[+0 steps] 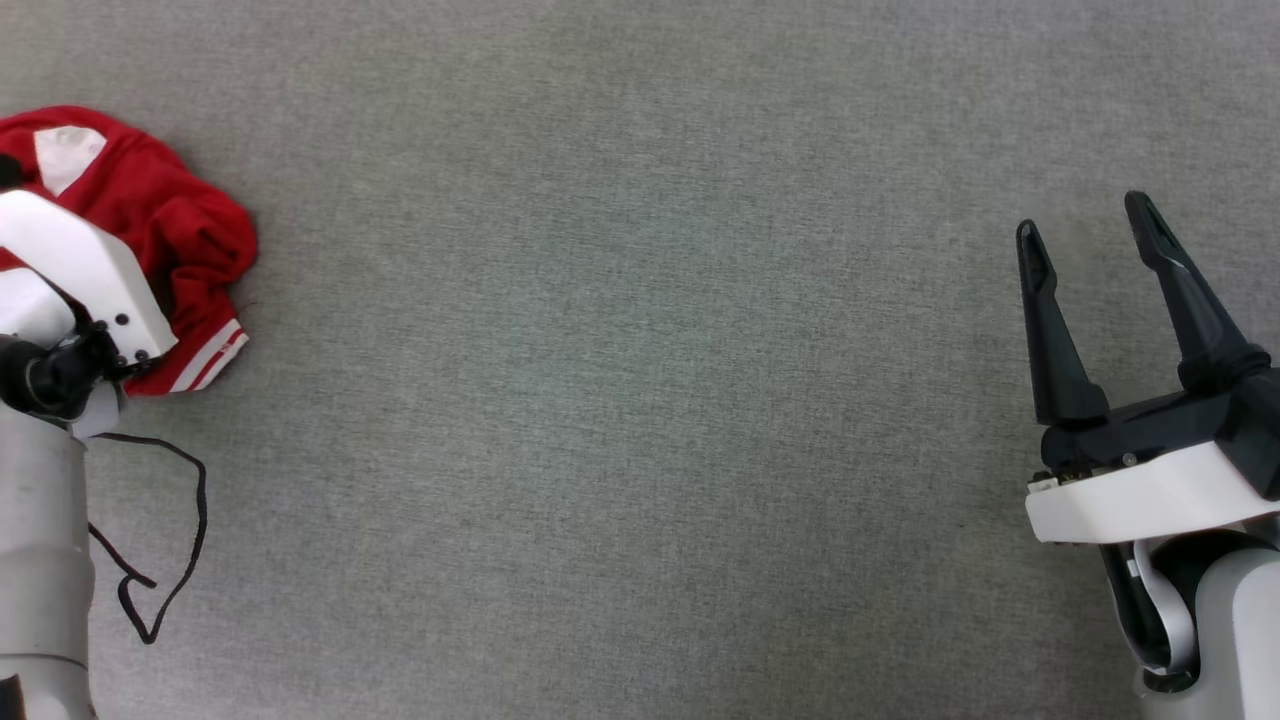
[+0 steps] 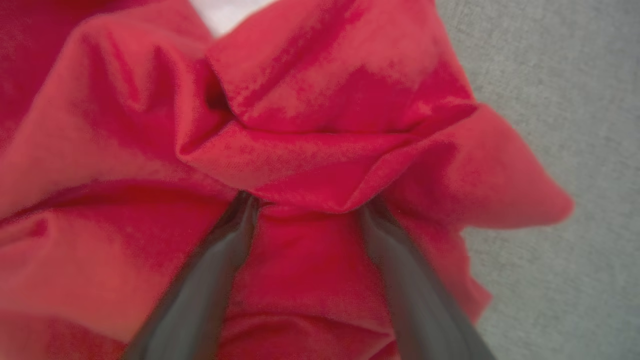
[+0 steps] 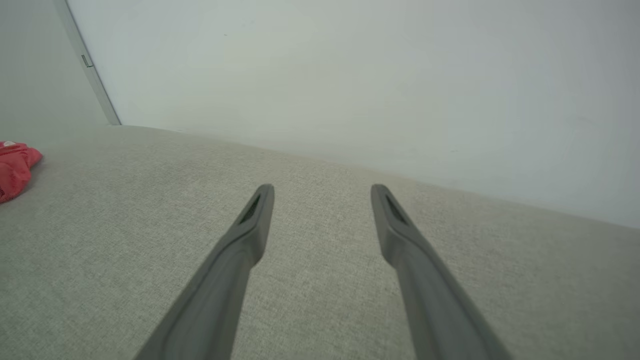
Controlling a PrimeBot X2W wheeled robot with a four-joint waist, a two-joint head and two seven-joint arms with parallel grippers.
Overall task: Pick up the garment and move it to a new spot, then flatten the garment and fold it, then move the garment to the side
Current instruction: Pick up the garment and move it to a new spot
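Note:
The garment (image 1: 170,220) is a crumpled red heap with a white patch and red-and-white stripe trim, at the far left of the grey surface. My left arm's white wrist covers part of it in the head view. In the left wrist view my left gripper (image 2: 307,205) is open, its two spread fingers pushed into the garment (image 2: 325,100), tips buried under a red fold with cloth between them. My right gripper (image 1: 1085,220) is open and empty at the right, far from the heap. Its wrist view shows the right gripper (image 3: 322,192) above bare surface and the garment (image 3: 15,167) at the left edge.
A loose black cable (image 1: 170,540) loops over the grey fabric surface (image 1: 640,400) beside my left forearm. A pale wall (image 3: 350,75) rises behind the surface's far edge. Wide bare surface lies between the two arms.

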